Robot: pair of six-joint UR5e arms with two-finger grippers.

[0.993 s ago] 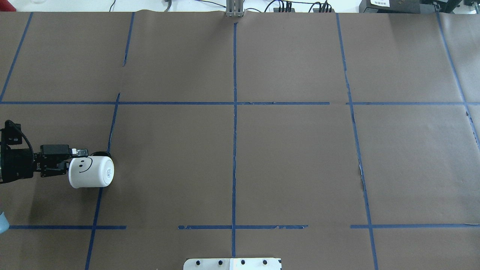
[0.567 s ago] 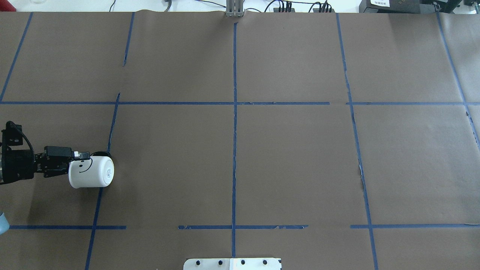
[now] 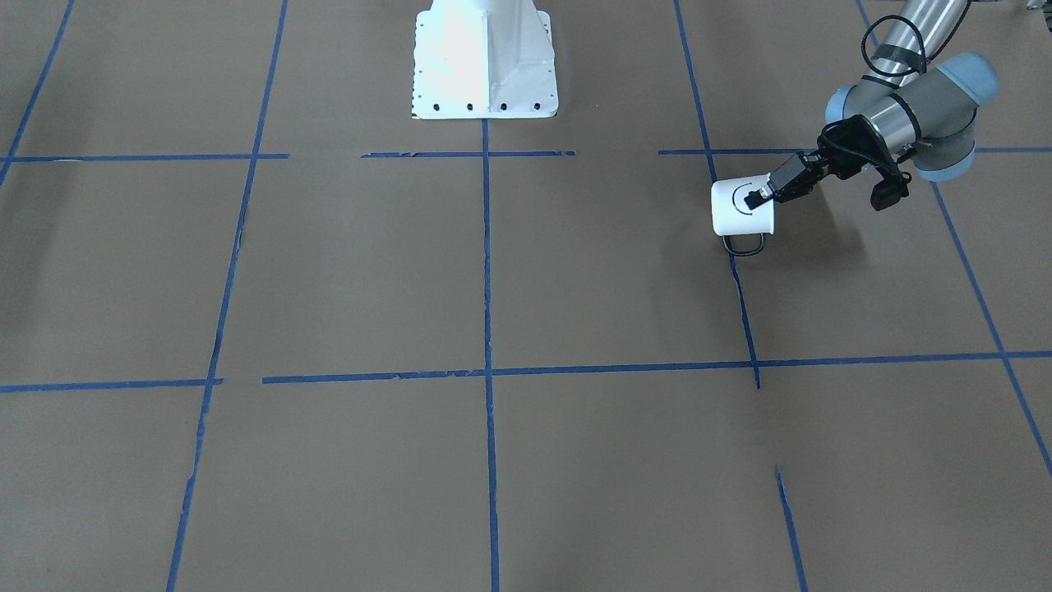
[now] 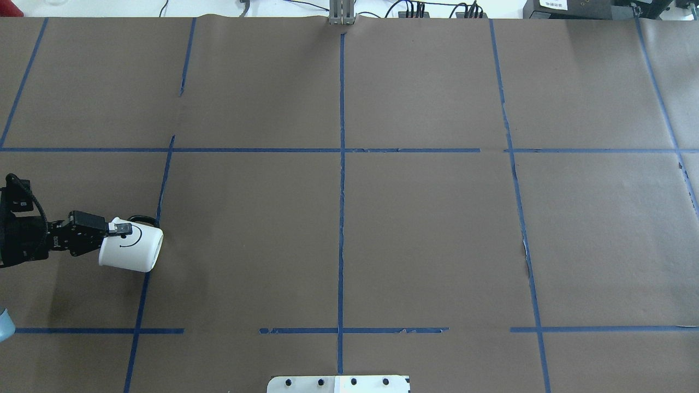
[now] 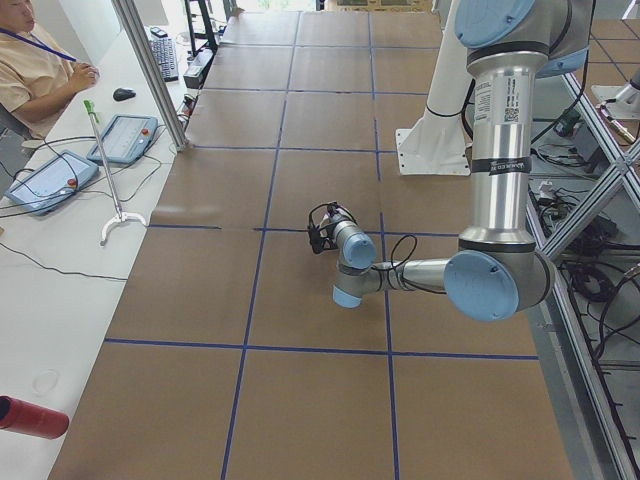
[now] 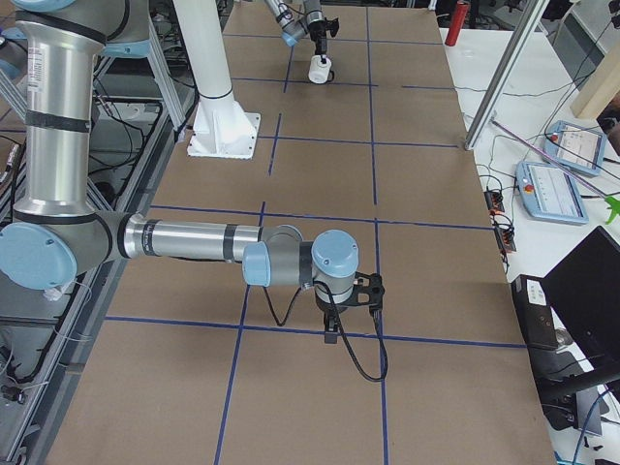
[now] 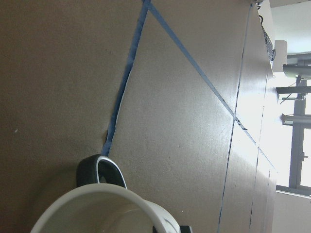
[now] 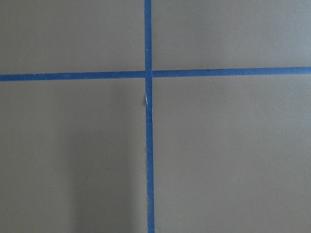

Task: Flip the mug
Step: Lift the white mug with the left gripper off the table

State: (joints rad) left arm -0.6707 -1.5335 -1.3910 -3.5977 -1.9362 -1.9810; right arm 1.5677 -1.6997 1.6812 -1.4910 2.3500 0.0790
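The white mug (image 4: 134, 250) with a black smiley face lies tilted on its side on the brown table at the left, its base pointing right and its black handle (image 4: 143, 219) on the far side. My left gripper (image 4: 119, 229) is shut on the mug's rim, with one finger over the wall by the face. The front-facing view shows the mug (image 3: 742, 207), its handle (image 3: 744, 245) and the left gripper (image 3: 763, 195). The left wrist view shows the mug's open rim (image 7: 104, 206) from inside. My right gripper (image 6: 331, 334) shows only in the exterior right view, where it is open.
Blue tape lines (image 4: 341, 180) divide the brown paper table cover into squares. The robot's white base plate (image 3: 483, 62) stands at the near middle edge. Operators' tablets and cables (image 5: 60, 170) lie on the white bench beyond the table.
The left gripper has shifted slightly and turned; the mug has tipped with it, its rim end lifting and the smiley face rotating. The right arm has not moved.
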